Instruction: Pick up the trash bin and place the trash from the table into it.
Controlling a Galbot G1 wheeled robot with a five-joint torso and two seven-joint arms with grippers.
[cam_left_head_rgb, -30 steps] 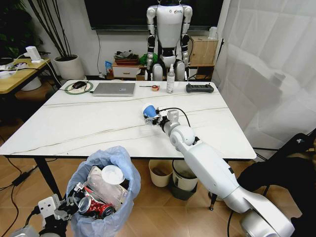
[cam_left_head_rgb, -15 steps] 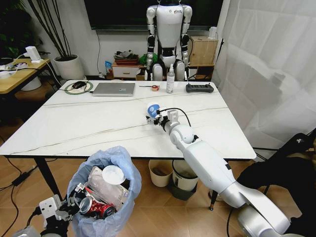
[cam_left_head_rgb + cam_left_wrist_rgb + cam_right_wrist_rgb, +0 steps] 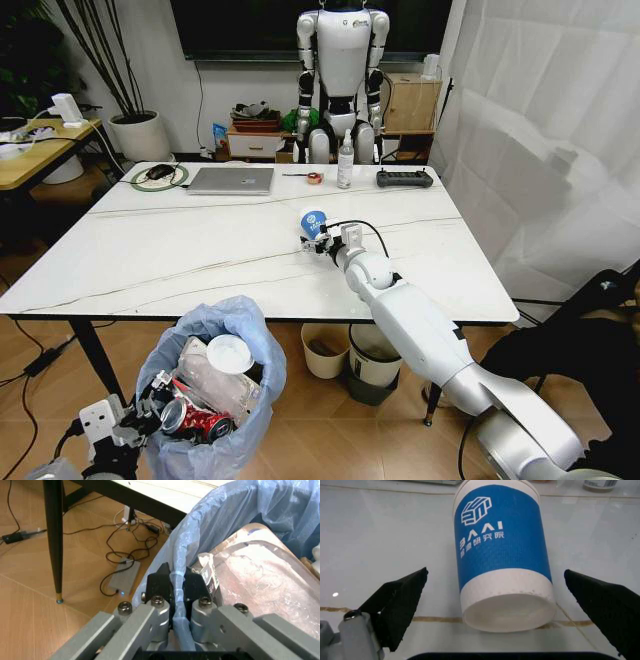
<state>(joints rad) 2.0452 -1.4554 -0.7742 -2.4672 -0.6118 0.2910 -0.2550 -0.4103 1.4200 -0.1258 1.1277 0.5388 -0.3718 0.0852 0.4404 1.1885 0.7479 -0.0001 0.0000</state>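
Your right gripper (image 3: 313, 240) reaches out over the middle of the table (image 3: 150, 250), its fingers (image 3: 400, 602) spread wide on either side of the cup (image 3: 502, 551). The blue cup lies on its side on the marble with its base toward the wrist camera, between the two pads and touching neither. In the head view you see the cup (image 3: 312, 222) just past the fingertips, with the laptop (image 3: 232, 180) and the spray bottle (image 3: 345, 160) well beyond it near the far edge.

Your left gripper (image 3: 174, 588) is low beside the table's near edge, closed tight on the rim of the bin (image 3: 210, 395); the light-blue bag is pinched between its two dark pads. The bin hangs just in front of the near edge, already holding a crushed can (image 3: 198, 420), a white lid (image 3: 228, 353) and clear plastic (image 3: 260, 577).
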